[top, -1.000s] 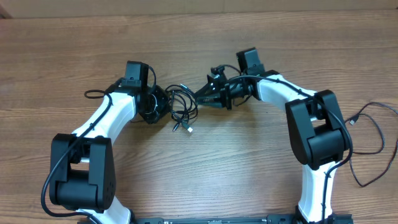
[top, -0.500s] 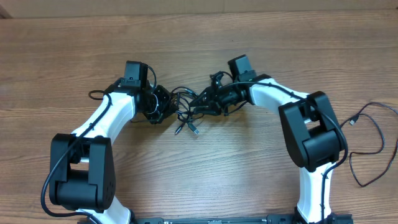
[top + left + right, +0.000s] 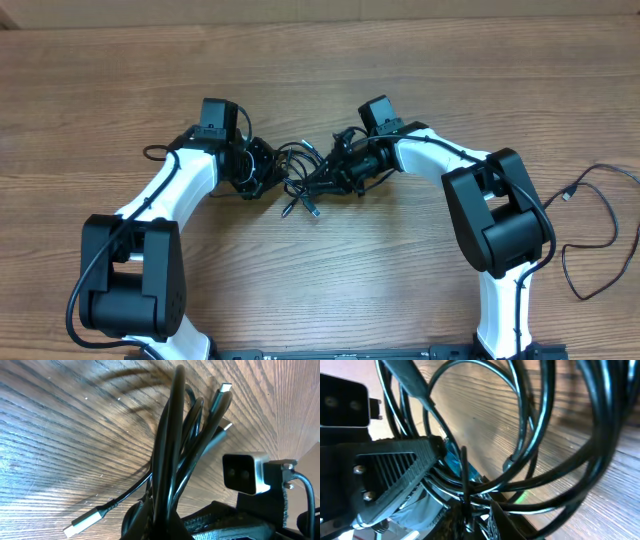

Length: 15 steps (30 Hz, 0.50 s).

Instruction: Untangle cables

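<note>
A tangle of thin black cables (image 3: pixel 298 168) lies mid-table between my two grippers, with two plug ends (image 3: pixel 304 208) trailing toward the front. My left gripper (image 3: pixel 268 170) is shut on the tangle's left side. In the left wrist view a bundle of cords (image 3: pixel 172 450) rises from my left gripper (image 3: pixel 162 519), and a silver plug (image 3: pixel 80 525) lies on the wood. My right gripper (image 3: pixel 322 180) is pressed into the tangle's right side. The right wrist view shows cable loops (image 3: pixel 520 435) all round and one strand between the fingers of my right gripper (image 3: pixel 470 510).
A separate black cord (image 3: pixel 596 232) with a small plug (image 3: pixel 570 195) lies looped at the table's right edge. The left gripper body (image 3: pixel 395 467) fills the left of the right wrist view. Both white arms flank the tangle.
My right gripper has moved left into the tangle and narrowed around a strand. The cable loops shifted slightly right. The left gripper has held its grip, nearly still.
</note>
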Motion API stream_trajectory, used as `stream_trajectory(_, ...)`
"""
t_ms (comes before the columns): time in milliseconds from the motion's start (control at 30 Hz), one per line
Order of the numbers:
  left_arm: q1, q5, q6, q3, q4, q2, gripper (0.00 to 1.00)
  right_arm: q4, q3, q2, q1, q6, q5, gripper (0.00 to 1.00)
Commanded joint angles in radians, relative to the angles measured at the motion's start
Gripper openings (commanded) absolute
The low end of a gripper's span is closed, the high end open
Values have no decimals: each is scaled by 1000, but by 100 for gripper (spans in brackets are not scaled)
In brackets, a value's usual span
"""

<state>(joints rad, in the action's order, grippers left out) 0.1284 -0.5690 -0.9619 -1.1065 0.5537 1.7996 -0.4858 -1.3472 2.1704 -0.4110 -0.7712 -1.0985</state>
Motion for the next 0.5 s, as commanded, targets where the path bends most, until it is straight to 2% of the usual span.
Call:
stream_trajectory(0, -6, -26, -3, -2, -1, 12, 4, -1, 6, -17, -3, 21, 14, 16)
stream_trajectory(467, -6, -27, -3, -1, -1, 12, 4, 13, 6, -17, -26, -74, 6, 17)
